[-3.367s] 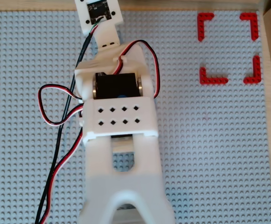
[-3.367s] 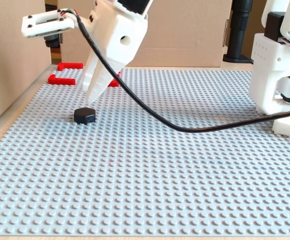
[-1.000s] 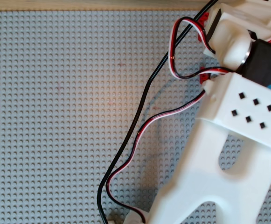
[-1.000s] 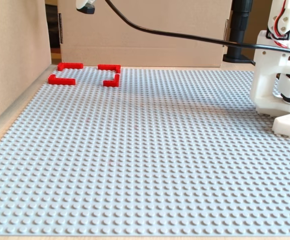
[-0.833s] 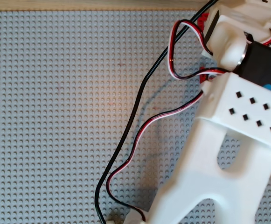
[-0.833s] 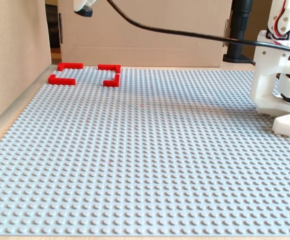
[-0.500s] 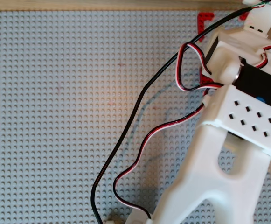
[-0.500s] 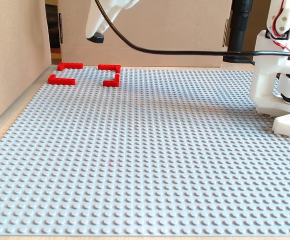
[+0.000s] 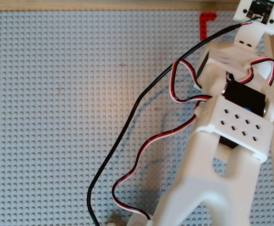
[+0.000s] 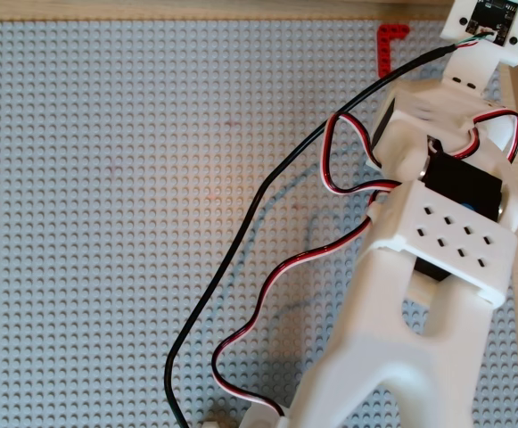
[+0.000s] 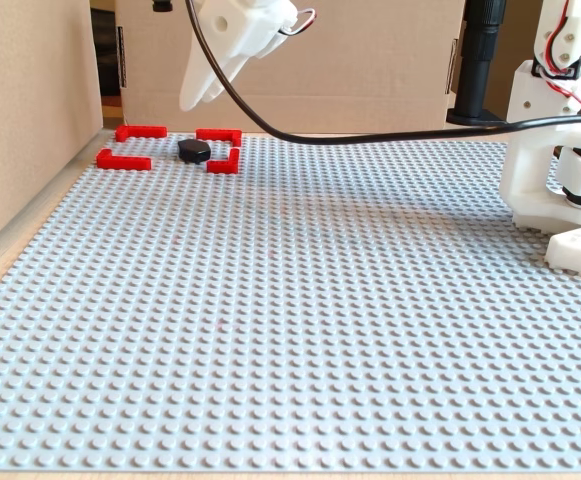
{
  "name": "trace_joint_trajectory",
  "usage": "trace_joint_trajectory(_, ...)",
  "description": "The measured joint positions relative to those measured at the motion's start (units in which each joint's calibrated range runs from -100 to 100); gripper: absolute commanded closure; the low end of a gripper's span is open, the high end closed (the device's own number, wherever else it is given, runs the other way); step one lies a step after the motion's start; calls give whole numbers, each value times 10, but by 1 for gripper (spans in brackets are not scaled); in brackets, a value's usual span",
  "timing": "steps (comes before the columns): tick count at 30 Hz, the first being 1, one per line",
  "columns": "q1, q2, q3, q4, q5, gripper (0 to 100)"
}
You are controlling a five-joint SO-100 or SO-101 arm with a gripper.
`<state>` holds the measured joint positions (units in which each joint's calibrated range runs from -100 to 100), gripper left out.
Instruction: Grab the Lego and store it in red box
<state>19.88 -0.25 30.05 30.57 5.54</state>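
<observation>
In the fixed view the black hexagonal Lego (image 11: 193, 150) lies on the grey baseplate (image 11: 300, 300) inside the red box (image 11: 135, 131), a square of four red corner brackets at the far left. My white gripper (image 11: 200, 98) hangs in the air just above the box, apart from the Lego and holding nothing. Its fingers (image 11: 192, 92) overlap from this side, so their gap does not show. In both overhead views only one red bracket shows (image 9: 206, 22) (image 10: 390, 43); the arm (image 9: 231, 122) (image 10: 437, 232) hides the Lego and the gripper.
Cardboard walls (image 11: 30, 110) stand at the left and the back in the fixed view. The arm's white base (image 11: 560, 170) is at the right. Black and red-white cables (image 9: 127, 127) trail over the plate.
</observation>
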Motion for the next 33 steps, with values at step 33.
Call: trace_joint_trajectory(33,-105,-599,-109,545,-46,98)
